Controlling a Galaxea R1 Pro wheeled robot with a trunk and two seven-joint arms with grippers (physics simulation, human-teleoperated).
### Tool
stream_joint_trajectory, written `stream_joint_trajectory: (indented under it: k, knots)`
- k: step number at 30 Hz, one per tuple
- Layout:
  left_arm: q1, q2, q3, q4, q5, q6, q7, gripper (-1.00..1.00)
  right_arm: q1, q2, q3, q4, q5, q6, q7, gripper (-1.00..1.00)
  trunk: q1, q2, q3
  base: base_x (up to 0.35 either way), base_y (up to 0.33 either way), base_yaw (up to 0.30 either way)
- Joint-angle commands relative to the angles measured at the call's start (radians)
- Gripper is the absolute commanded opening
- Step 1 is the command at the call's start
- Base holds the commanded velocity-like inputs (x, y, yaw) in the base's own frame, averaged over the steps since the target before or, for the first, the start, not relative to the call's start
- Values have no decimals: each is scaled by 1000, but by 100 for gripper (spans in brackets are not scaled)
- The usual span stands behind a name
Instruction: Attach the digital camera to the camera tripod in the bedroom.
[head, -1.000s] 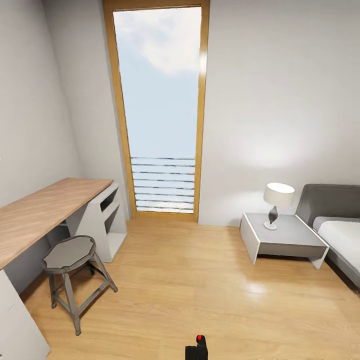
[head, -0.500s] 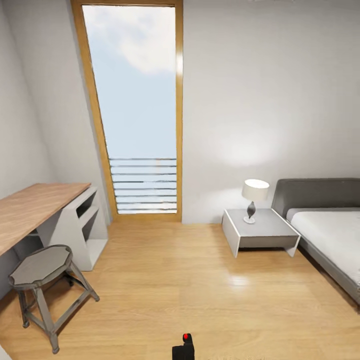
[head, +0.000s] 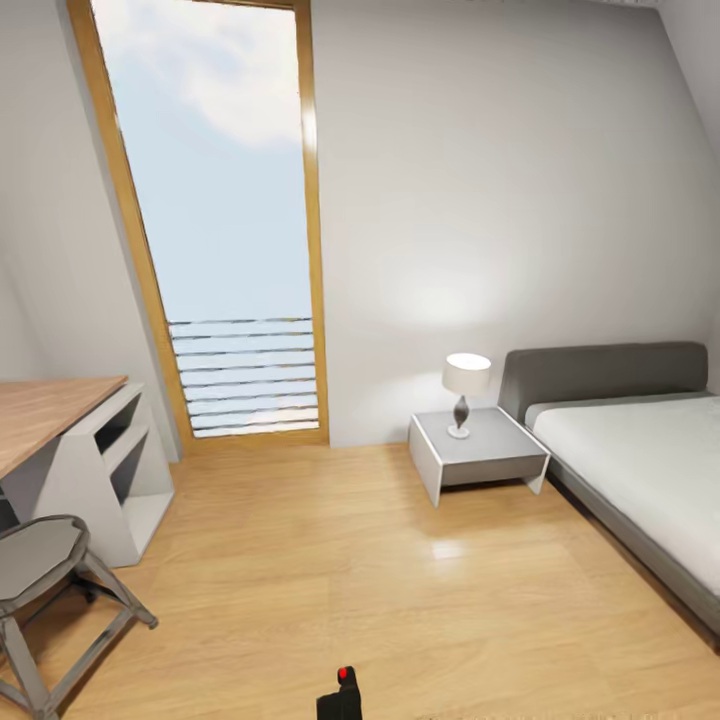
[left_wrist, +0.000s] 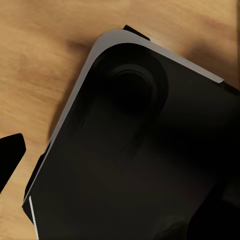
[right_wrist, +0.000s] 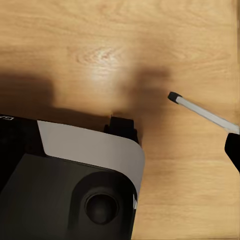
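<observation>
The digital camera (head: 343, 692), small and black with a red button on top, pokes up at the bottom edge of the head view; what holds it is out of frame. The left wrist view has one black fingertip (left_wrist: 10, 156) over the wood floor beside my dark base (left_wrist: 135, 150). In the right wrist view a thin silver rod with a black end (right_wrist: 200, 112) lies across the floor; I cannot tell whether it is a leg of the camera tripod. A black fingertip (right_wrist: 233, 149) sits at that picture's edge. I cannot tell either gripper's state.
This is the bedroom: a tall window (head: 215, 230) ahead, a wood-topped desk (head: 50, 415) and a grey stool (head: 40, 560) at the left. A nightstand (head: 480, 455) with a lamp (head: 465, 390) and a grey bed (head: 640, 460) stand at the right. Wood floor (head: 380, 570) lies between.
The head view has swung to the right: the desk and stool slide toward the left edge and more of the bed comes in. The digital camera stays at the bottom edge.
</observation>
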Motion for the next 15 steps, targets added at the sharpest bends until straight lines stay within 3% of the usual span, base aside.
stream_joint_trajectory:
  k: [1, 15]
  knots:
    - [0, 0, 2, 0, 0, -2, 1, 100, -1, 0, 6, 1, 7, 1, 2, 100, 0, -1, -1, 0, 0, -266]
    - [0, 0, -1, -2, -3, -3, 1, 100, -1, 1, 6, 1, 7, 1, 2, 100, 0, -1, -1, 0, 0, -266]
